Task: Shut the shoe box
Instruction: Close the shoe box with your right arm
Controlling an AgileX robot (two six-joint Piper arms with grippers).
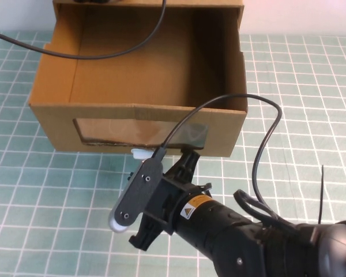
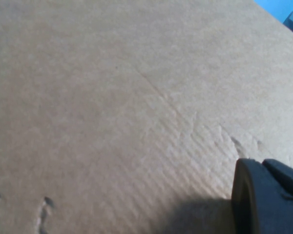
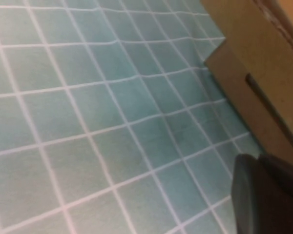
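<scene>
The brown cardboard shoe box (image 1: 139,113) stands at the back middle, its drawer pulled out toward me and empty. The front panel has a clear window (image 1: 132,131) with a small white pull tab (image 1: 139,153) below it. My right gripper (image 1: 187,160) is shut and empty, with its tip just in front of the panel, right of the tab. In the right wrist view the gripper (image 3: 268,195) hovers over the cloth with the box (image 3: 244,53) close by. My left gripper (image 2: 268,197) is shut, right against plain cardboard (image 2: 112,107). It is out of the high view.
A green cloth with a white grid (image 1: 34,202) covers the table. The box's outer sleeve (image 1: 150,6) sits at the far end of the drawer. Black cables (image 1: 268,138) loop over the drawer (image 1: 104,56) and beside my right arm.
</scene>
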